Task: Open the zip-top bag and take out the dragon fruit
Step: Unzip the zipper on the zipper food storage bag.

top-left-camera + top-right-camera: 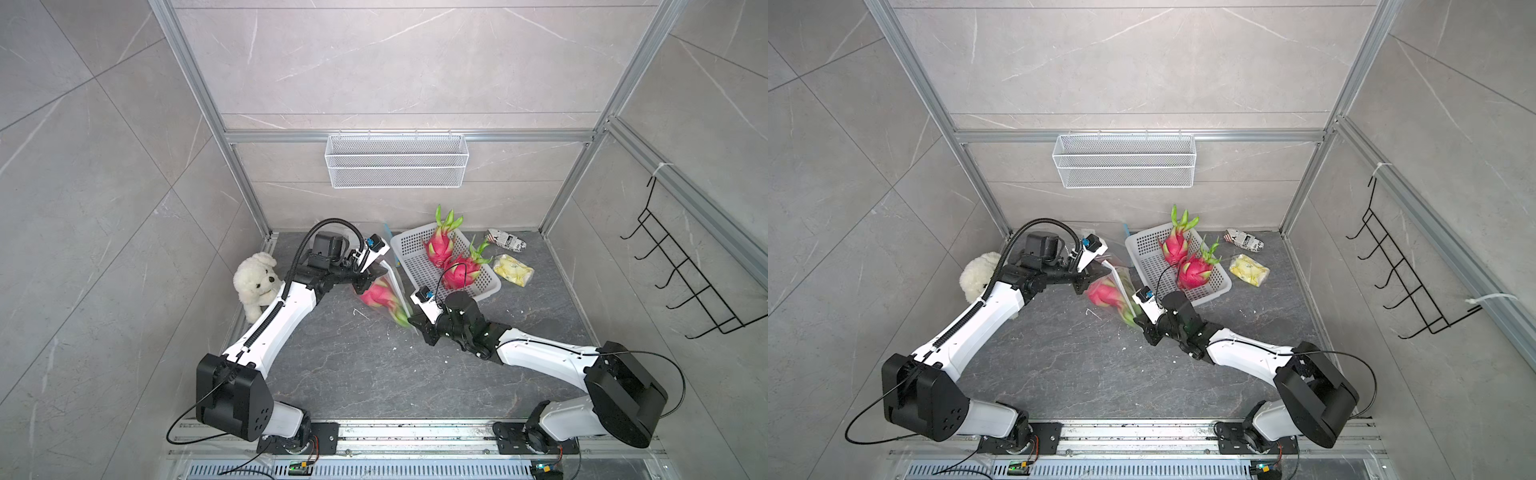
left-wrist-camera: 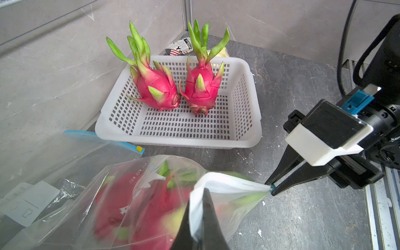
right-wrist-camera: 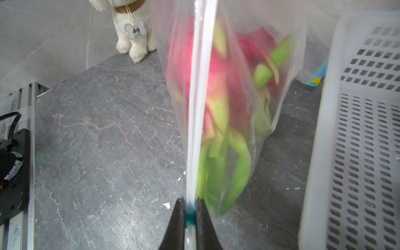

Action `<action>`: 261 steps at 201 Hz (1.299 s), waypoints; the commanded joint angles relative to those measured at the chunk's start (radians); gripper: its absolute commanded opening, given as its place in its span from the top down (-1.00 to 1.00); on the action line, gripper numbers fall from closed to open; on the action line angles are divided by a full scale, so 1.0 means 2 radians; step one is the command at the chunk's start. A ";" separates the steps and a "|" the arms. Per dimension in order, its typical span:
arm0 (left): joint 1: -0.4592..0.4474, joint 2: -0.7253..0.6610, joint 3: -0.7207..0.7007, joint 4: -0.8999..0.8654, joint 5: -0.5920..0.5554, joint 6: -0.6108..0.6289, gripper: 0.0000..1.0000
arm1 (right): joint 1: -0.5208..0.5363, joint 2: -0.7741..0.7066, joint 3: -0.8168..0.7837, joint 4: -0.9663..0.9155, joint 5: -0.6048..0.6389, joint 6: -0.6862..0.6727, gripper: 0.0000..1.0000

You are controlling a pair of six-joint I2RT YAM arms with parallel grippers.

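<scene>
Risk: the teal slider (image 3: 190, 214) is pinched only at the tips of the right claw (image 3: 190, 205). With a skewed pull it could be lost, or the whole bag dragged instead of unzipped. The right claw is nearly closed on that slider. The left claw (image 2: 195, 199) is clamped tight on the seal strip of the zip-top bag (image 2: 129, 184). Dragon fruit (image 2: 112, 201) is seen inside the bag, and two more are stood in the white basket (image 2: 173, 141) nearby on the counter (image 1: 353, 374).
</scene>
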 commanded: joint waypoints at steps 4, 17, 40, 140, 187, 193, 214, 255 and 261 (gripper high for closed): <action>0.020 -0.043 0.022 0.124 -0.029 -0.012 1.00 | 0.009 0.013 -0.036 -0.109 0.005 0.006 0.85; 0.020 -0.043 0.022 0.124 -0.031 -0.012 1.00 | 0.010 0.015 -0.037 -0.111 0.008 0.005 0.85; 0.020 -0.046 0.021 0.123 -0.035 -0.011 1.00 | 0.011 0.022 -0.041 -0.114 0.014 0.004 0.85; 0.022 -0.052 0.025 0.124 -0.043 -0.009 1.00 | 0.021 0.039 -0.038 -0.118 0.025 0.001 0.72; 0.022 -0.048 0.023 0.119 -0.031 -0.009 1.00 | 0.022 0.009 -0.020 -0.133 0.018 0.002 0.43; 0.021 -0.048 0.022 0.118 -0.030 -0.008 1.00 | 0.022 0.005 -0.017 -0.137 0.017 0.002 0.39; 0.022 -0.051 0.020 0.113 -0.030 -0.003 1.00 | 0.022 -0.017 -0.010 -0.153 0.021 -0.002 0.31; 0.022 -0.059 0.010 0.104 -0.029 0.002 1.00 | 0.020 -0.092 0.005 -0.167 0.052 -0.006 0.28; 0.022 -0.061 0.007 0.101 -0.028 0.004 1.00 | 0.019 -0.104 0.007 -0.168 0.054 -0.007 0.29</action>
